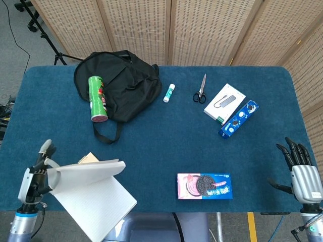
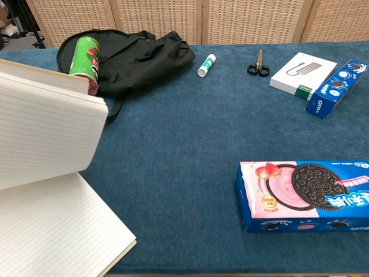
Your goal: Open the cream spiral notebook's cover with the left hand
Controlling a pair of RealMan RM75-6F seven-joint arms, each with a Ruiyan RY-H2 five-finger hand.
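The cream spiral notebook lies at the table's front left corner, and a lined white page is exposed. Its cover, together with a sheaf of pages, is lifted and swung toward the left; the chest view shows the raised lined sheaf standing high. My left hand holds the left edge of that raised sheaf, fingers up. It does not show in the chest view. My right hand is held above the front right table edge, fingers spread, holding nothing.
A black backpack with a green chip can lies at the back left. A glue stick, scissors, a white box and a blue cookie box sit further right. A pink-and-blue cookie box lies front centre.
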